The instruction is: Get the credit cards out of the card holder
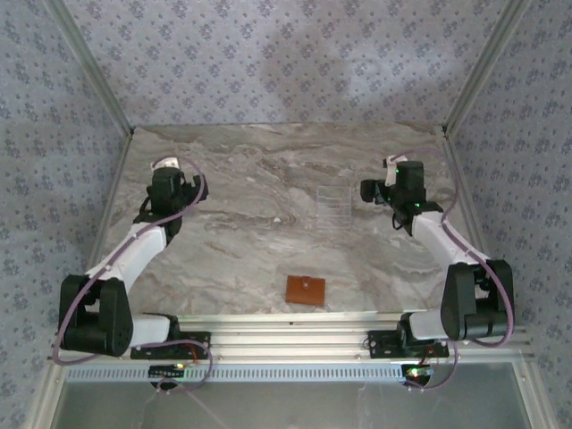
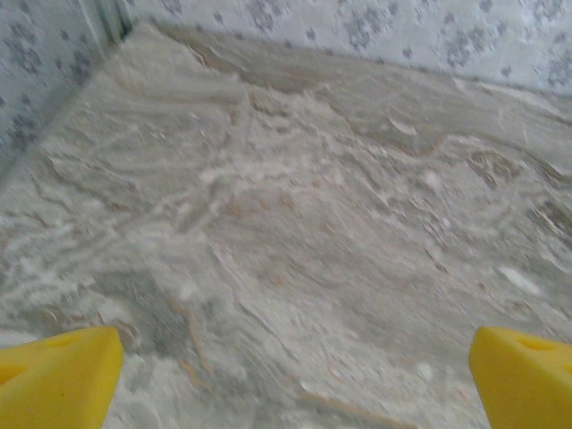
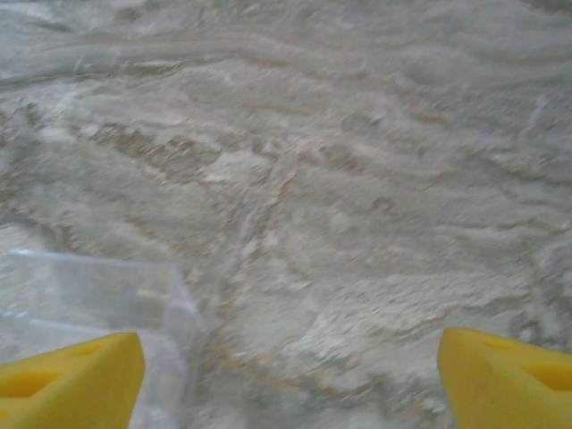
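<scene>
marble table [image 1: 232,246], card holder [image 1: 305,290], clear tray [image 1: 332,207] faint

This is a robotics lab test cell, not a lived-in room. The desk [image 1: 268,179] is a marble-patterned slab boxed in on three sides by walls [image 1: 268,54] of flat floral-print sheeting. These meet at the desk's far corners behind bare metal posts [image 1: 89,67]. Along the desk's near edge runs a slotted aluminium rail [image 1: 295,332]. Two robot arms are bolted to it, the left arm [image 1: 134,246] and the right arm [image 1: 442,237], with loose cables [image 1: 166,162] looping off them. On the desk lie a card holder [image 1: 305,289] close to its near edge and a clear plastic tray [image 1: 332,207] nearer its middle, well apart.
</scene>
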You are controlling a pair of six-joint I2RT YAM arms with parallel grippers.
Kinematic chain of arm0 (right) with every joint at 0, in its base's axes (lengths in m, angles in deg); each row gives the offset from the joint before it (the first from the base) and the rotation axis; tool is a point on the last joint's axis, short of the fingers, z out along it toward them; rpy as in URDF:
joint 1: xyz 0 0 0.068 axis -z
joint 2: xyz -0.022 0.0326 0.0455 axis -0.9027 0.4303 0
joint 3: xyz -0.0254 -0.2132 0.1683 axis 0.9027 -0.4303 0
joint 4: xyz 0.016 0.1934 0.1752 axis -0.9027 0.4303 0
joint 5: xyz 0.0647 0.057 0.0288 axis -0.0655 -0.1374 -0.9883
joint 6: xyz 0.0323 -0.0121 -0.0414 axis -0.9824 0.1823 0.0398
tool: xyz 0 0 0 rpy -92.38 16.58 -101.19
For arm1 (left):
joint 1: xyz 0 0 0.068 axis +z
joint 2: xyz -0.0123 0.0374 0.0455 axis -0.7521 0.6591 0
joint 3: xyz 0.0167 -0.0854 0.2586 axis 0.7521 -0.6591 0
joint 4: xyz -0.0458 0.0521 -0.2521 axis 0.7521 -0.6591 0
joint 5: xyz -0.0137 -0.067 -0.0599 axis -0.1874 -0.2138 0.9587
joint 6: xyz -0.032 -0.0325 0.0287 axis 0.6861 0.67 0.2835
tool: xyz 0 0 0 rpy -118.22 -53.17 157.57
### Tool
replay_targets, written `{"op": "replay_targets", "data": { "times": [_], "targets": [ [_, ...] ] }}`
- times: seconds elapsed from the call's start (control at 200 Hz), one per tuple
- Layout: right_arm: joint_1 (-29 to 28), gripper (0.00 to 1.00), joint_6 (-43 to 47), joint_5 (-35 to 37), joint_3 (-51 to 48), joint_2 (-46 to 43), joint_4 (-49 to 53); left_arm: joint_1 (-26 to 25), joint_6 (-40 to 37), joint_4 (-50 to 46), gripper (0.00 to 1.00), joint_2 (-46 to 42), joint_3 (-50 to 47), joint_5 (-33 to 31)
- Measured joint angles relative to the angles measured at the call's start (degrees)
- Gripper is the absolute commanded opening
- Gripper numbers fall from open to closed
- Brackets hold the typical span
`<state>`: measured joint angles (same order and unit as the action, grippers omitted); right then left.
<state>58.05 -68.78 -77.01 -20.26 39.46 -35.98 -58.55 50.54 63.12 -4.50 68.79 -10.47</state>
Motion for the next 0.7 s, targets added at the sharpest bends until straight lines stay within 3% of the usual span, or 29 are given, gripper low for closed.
{"op": "replay_targets", "data": {
  "times": [0.095,0.32,0.7],
  "targets": [
    [-2.99,0.64,-2.45,-0.26,3.26,1.73,6.47,-1.92,1.97,-7.06,0.99,-0.13,2.49,1.01],
    [-6.34,0.47,-6.93,-2.78,5.09,5.38,16.04,-3.06,5.53,-16.74,1.00,-0.13,6.69,4.50],
    [-8.44,0.31,-9.90,-4.07,6.10,11.61,18.43,-3.52,10.64,-20.48,0.99,1.25,6.69,9.51]
  ]
}}
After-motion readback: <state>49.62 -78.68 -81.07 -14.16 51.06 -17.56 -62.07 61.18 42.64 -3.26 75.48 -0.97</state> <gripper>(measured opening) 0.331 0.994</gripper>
